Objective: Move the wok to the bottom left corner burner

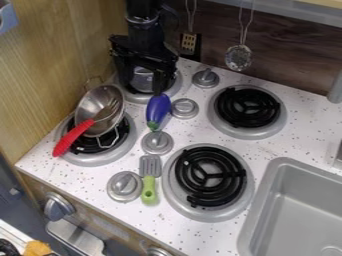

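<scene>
The wok [91,107] sits tilted on the bottom left burner [93,159], a red-handled utensil [72,138] across it. The move looks essentially done; at most, levelling remains. Farther back, the jaws [141,83] hang spread over the rear left burner [174,86].

Counter [304,134]: I can read no words, numbers or signs on it.
Front panel [110,227]: I see a faint pale patch below the counter's front edge, too small for me to tell whether it bears any print.
</scene>
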You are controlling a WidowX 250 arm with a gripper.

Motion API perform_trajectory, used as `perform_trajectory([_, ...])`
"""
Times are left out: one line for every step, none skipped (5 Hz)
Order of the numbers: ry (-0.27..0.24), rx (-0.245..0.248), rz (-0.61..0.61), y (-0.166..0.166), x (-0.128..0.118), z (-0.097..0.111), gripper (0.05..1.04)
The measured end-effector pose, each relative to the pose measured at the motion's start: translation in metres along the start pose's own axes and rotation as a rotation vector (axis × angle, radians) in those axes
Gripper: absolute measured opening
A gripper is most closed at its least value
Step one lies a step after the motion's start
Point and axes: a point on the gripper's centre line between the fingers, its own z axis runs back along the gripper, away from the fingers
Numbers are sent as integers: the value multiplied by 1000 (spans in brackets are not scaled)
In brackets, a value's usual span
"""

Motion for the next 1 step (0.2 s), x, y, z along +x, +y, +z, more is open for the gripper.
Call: perform_trajectory([4,-24,-15,-7,2,4,1001])
